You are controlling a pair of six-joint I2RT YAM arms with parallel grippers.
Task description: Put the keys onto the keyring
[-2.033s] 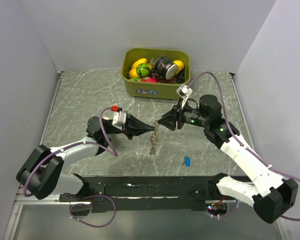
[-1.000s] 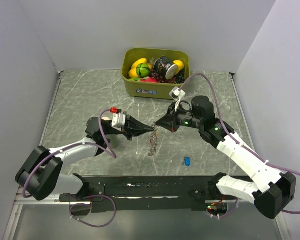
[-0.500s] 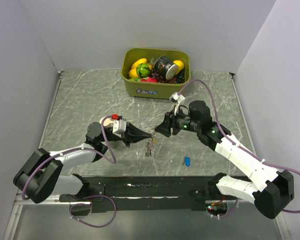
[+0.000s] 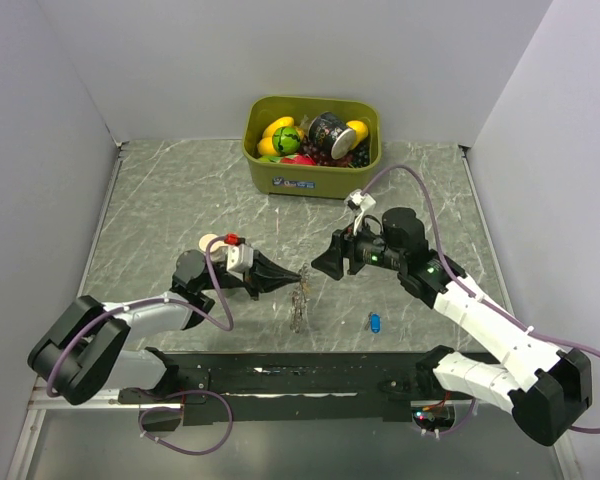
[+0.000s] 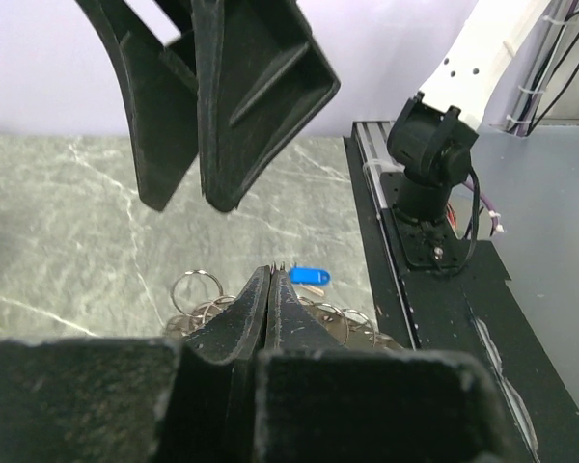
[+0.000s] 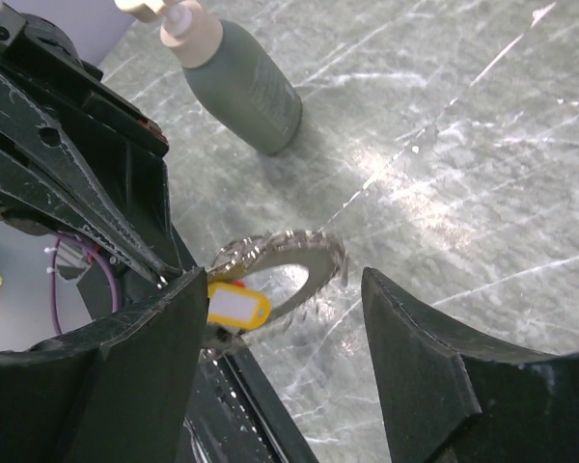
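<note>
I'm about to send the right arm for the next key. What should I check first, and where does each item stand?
1. Left gripper shut on the keyring: ok, the ring hangs from its tips.
2. Right gripper open and empty: ok.
3. Yellow key threaded on the keyring: cannot tell; it lies against the ring, but the join is hidden.
4. Blue key free on the table, apart from both arms: ok.
5. Keyring's lower end lifted off the table: cannot tell.
</note>
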